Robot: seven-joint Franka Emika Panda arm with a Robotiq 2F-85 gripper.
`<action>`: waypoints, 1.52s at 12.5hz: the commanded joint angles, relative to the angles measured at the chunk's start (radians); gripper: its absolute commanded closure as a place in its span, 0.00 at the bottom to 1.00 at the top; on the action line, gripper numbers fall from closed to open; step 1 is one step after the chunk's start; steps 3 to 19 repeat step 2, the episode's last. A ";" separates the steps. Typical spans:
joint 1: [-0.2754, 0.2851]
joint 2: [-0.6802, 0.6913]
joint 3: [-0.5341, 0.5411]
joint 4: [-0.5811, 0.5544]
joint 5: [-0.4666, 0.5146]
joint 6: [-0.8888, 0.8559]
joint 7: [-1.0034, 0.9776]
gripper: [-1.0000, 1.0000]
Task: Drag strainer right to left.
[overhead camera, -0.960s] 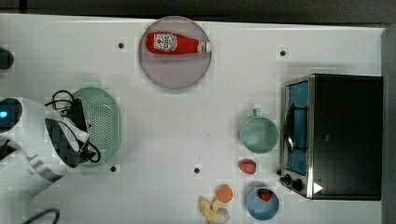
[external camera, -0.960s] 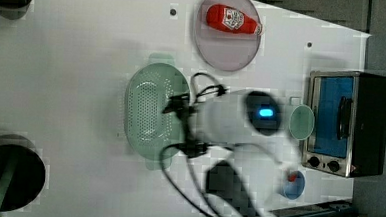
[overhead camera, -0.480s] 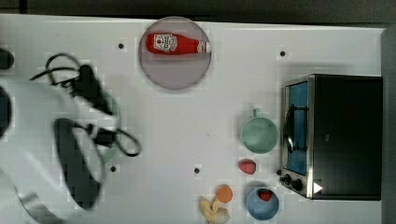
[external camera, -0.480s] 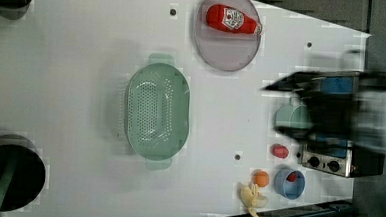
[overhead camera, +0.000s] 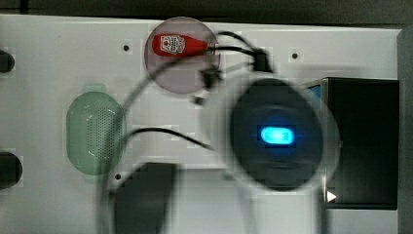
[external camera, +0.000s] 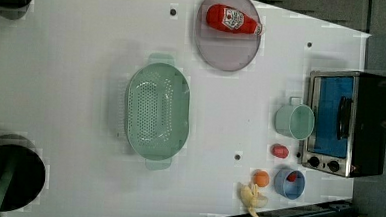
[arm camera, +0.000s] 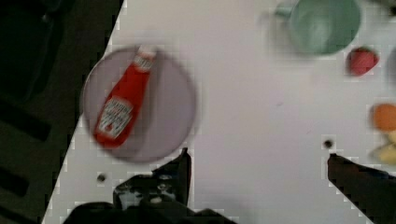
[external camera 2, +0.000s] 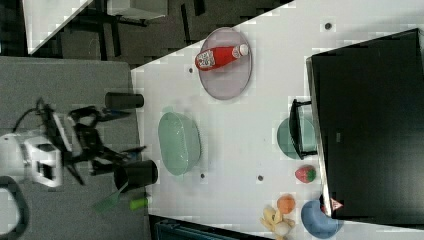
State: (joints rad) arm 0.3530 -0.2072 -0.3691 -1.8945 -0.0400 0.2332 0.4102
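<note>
The white table is a smooth, matt sheet with a few small dark holes in it; the toaster oven at the left view's right edge is a black metal box with a blue-lit glass door and two knobs on a silvery strip. The strainer is next in size: a pale mint-green oblong of moulded plastic with rounded ends, a raised rim, a floor dotted with rows of small holes and a small tab handle at each end; it sits flat on the table, left of centre in the left view, below and left of the plate, well apart from the oven. In the top view the strainer lies towards the top view's left, partly crossed by a blurred dark cable. The round greyish plate is shallow and glossy, with a red ketchup bottle lying on its side on it; the round mint-green cup stands just beside the oven door. In the wrist view the gripper hangs above bare table beside the plate, its two dark fingers spread wide apart with nothing between them.
</note>
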 commanded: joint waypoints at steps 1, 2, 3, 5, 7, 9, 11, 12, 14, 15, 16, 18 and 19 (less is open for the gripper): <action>-0.002 -0.017 -0.046 -0.038 -0.022 -0.070 -0.270 0.00; -0.002 -0.024 -0.055 -0.038 -0.043 -0.076 -0.310 0.00; -0.002 -0.024 -0.055 -0.038 -0.043 -0.076 -0.310 0.00; -0.002 -0.024 -0.055 -0.038 -0.043 -0.076 -0.310 0.00; -0.002 -0.024 -0.055 -0.038 -0.043 -0.076 -0.310 0.00; -0.002 -0.024 -0.055 -0.038 -0.043 -0.076 -0.310 0.00; -0.002 -0.024 -0.055 -0.038 -0.043 -0.076 -0.310 0.00; -0.002 -0.024 -0.055 -0.038 -0.043 -0.076 -0.310 0.00; -0.002 -0.024 -0.055 -0.038 -0.043 -0.076 -0.310 0.00; -0.002 -0.024 -0.055 -0.038 -0.043 -0.076 -0.310 0.00; -0.002 -0.024 -0.055 -0.038 -0.043 -0.076 -0.310 0.00; -0.002 -0.024 -0.055 -0.038 -0.043 -0.076 -0.310 0.00; -0.002 -0.024 -0.055 -0.038 -0.043 -0.076 -0.310 0.00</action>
